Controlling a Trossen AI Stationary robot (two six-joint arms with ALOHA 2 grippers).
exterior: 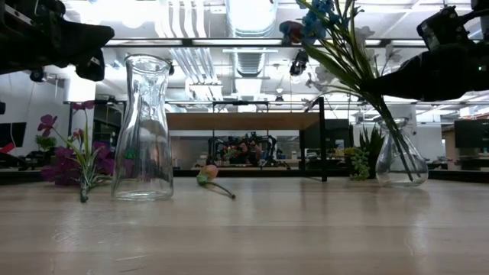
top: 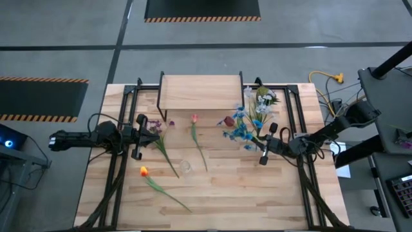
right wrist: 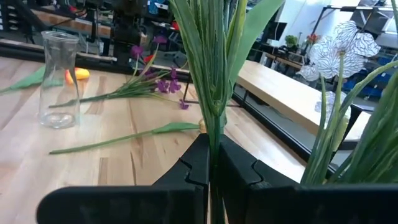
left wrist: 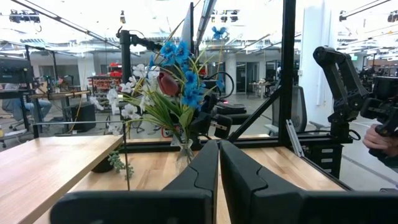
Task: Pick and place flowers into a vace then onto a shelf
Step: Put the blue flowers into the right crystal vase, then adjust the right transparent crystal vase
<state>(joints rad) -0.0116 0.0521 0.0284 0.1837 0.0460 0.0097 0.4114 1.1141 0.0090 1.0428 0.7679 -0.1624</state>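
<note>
Three flowers lie loose on the table: a purple one (top: pixel 156 131), a pink one (top: pixel 196 138) and an orange one (top: pixel 154 182). An empty clear vase (exterior: pixel 143 130) stands upright among them. A bouquet of blue, white and dark red blooms (top: pixel 248 121) has its stems in a second glass vase (exterior: pixel 399 162), whose base is on the table. My right gripper (right wrist: pixel 213 165) is shut on that bouquet's stems. My left gripper (left wrist: pixel 219 165) is shut, raised near the purple flower and touching nothing. The shelf (top: pixel 201 90) stands at the far edge. My right gripper pinches the bunch of green stems (right wrist: pixel 215 127) between its two fingers, coming about level from the table's right side, with the fingers lying across the stems. The stems rise past the fingers to the blooms (exterior: pixel 321 15). Their lower ends sit in the glass vase.
A stubby green tuft (exterior: pixel 357 164) sits near the bouquet's vase. Black frame rails (top: pixel 125 122) run along both sides of the table. Bare wood lies at the near edge (top: pixel 244 200). A person's hand (left wrist: pixel 380 138) shows beyond the table's right side.
</note>
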